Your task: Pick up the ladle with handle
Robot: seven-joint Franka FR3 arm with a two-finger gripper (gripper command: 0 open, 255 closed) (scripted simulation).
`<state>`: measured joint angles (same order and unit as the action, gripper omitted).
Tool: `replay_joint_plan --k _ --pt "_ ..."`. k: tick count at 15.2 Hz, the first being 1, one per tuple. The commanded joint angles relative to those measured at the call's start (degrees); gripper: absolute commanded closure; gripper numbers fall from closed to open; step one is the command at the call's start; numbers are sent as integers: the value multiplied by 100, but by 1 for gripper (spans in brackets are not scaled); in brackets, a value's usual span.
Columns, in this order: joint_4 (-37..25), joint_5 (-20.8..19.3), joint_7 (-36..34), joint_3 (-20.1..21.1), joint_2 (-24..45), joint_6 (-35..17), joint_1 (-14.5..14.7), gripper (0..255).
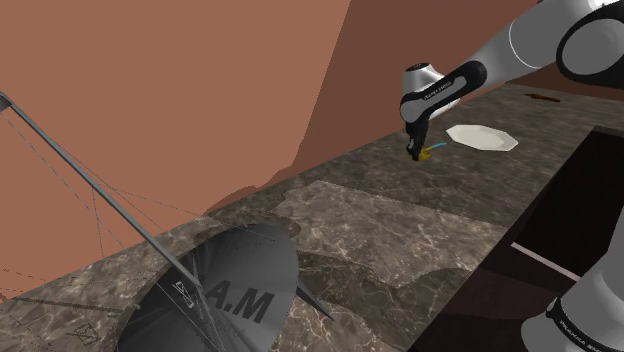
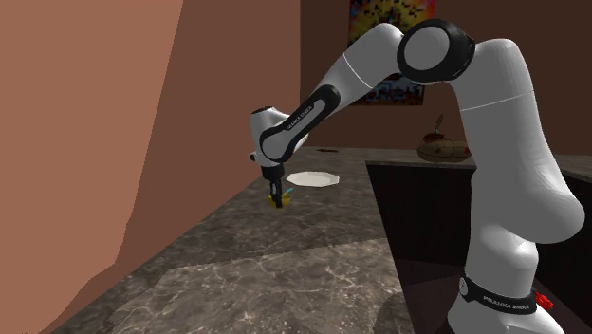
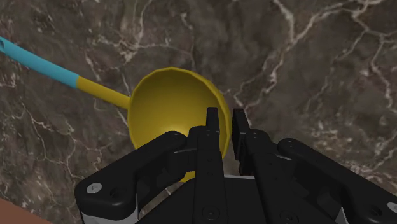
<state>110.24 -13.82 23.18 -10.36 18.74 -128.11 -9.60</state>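
My gripper (image 3: 226,124) pinches the yellow ladle (image 3: 165,108) by its rim, one finger inside the bowl, one outside, over the dark stone counter (image 3: 305,76). I should squeeze tight and lift slowly so the long blue handle (image 3: 38,62) doesn't tip it.

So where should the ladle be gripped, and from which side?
On the ladle, probably the bowl rim, from straight above, one finger inside and one outside: the bowl lies open side up on the counter, so its thin wall stands to be pinched. The pincer sits over the rim that way, clasping it.
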Motion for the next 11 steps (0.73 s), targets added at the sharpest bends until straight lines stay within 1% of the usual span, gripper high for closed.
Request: replay_joint_plan --k 1,4,11 --pt "0 0 0 0 0 0 0 255" --pt "4 0 4 -2 2 -8 -4 255" --pt "-182 20 99 0 -272 443 13 255"
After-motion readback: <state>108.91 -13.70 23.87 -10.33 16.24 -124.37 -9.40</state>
